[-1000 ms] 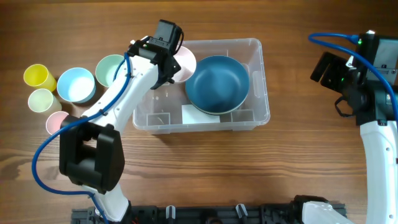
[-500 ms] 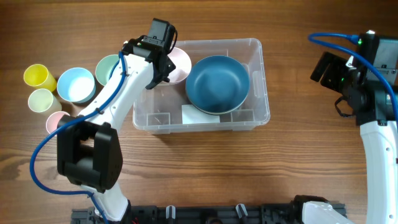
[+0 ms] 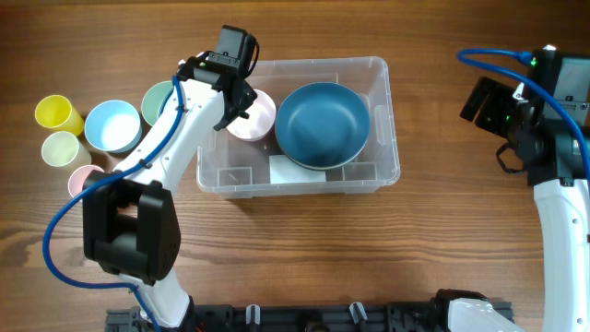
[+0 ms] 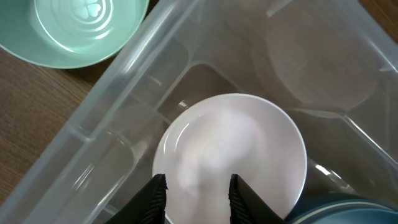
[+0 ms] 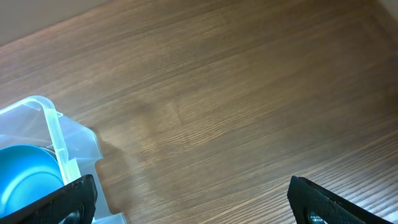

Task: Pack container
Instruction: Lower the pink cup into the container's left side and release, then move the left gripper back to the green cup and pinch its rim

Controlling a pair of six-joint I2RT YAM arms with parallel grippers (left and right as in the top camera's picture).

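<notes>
wooden table [image 3: 415, 258]: left gripper [image 4: 198, 190], fingers narrowly parted, hangs over pink bowl [image 4: 230, 149] at nine o'clock in container [image 3: 395, 138], tucked beside blue bowl [image 3: 323, 124] to save room; right gripper [image 5: 189, 193] wide, empty.

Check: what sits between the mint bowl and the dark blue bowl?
Overhead view: the pink bowl, inside the container, with the left pincer over it.

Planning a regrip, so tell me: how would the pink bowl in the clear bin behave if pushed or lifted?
The pink bowl looks glossy and smooth, so it may slip when gripped. Its thin wall suggests it is light and stiff plastic. Wide and shallow, it would likely slide on the floor of the container rather than tip.
</notes>
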